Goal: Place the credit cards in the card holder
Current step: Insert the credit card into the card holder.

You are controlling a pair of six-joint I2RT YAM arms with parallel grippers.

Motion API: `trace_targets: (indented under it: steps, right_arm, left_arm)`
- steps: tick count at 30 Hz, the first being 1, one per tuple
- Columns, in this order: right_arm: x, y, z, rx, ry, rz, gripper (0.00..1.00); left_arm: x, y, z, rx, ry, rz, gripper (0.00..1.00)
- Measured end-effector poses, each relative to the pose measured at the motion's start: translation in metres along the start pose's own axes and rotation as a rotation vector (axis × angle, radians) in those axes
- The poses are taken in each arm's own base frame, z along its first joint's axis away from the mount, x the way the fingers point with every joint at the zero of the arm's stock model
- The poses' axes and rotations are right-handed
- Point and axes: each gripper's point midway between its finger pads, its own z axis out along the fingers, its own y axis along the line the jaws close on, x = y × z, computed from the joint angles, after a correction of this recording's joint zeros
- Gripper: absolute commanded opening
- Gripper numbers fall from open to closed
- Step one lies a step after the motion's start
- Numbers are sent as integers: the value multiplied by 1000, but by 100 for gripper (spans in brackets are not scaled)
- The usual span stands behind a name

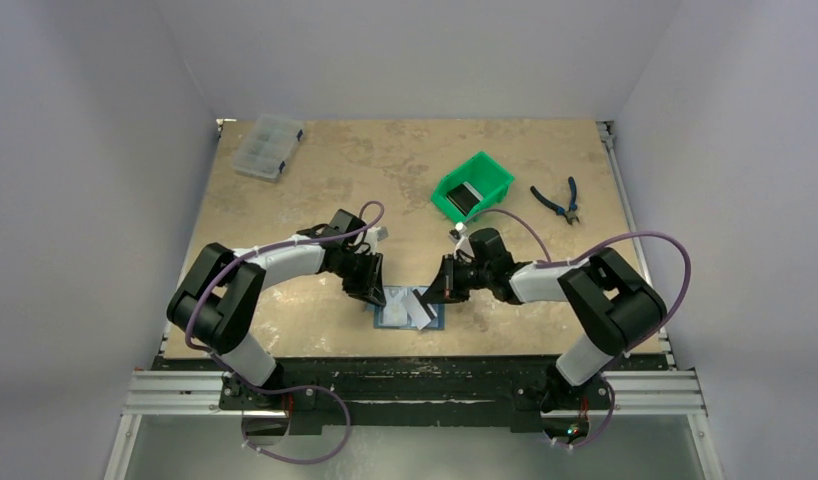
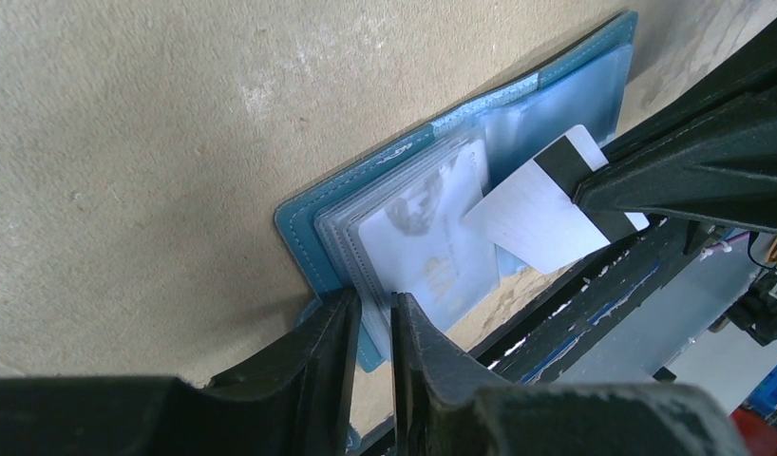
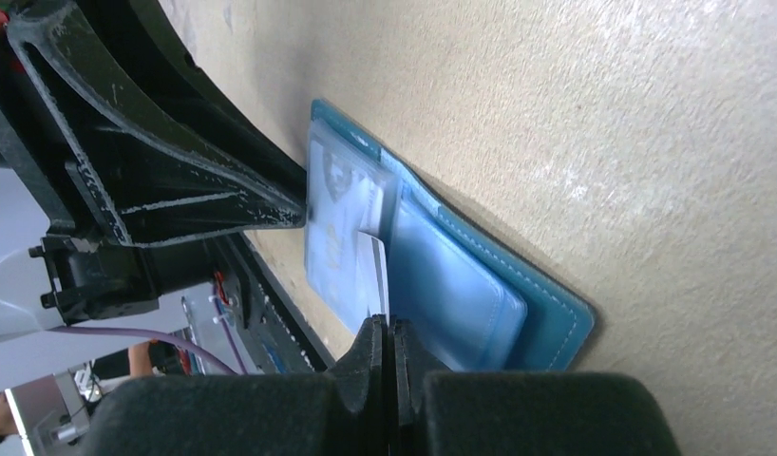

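Observation:
The teal card holder [image 1: 410, 312] lies open near the table's front edge. My left gripper [image 2: 373, 302] is closing on the edge of its clear inner sleeves [image 2: 432, 237], at the holder's left side. My right gripper [image 3: 385, 328] is shut on a white card [image 2: 537, 214] with a black stripe. It holds the card tilted over the open holder [image 3: 461, 285], with the card's front edge at the sleeves. In the right wrist view the card [image 3: 377, 271] shows edge-on. A dark card [image 1: 465, 197] lies in the green bin.
The green bin [image 1: 485, 170] stands behind the right gripper [image 1: 437, 292]. Blue-handled pliers [image 1: 557, 200] lie to its right. A clear compartment box [image 1: 268, 147] sits at the back left. The left gripper [image 1: 373, 290] and the right one are close together over the holder.

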Motion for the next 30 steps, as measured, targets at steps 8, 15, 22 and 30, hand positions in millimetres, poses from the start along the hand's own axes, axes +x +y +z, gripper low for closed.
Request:
trace_targets:
  steps: [8,15,22,30]
  right_arm:
    - [-14,7,9,-47,-53,11,0]
    - [-24,8,17,-64,-98,13,0]
    - [-28,11,18,-74,-133,-12,0]
    - [-28,7,17,-86,-176,-35,0]
  left_arm:
    - [0,0,0,0,1,0,23]
    - [0,0,0,0,2,-1,22]
    - [0,0,1,0,2,-1,21]
    - [1,0,1,0,3,-2,21]
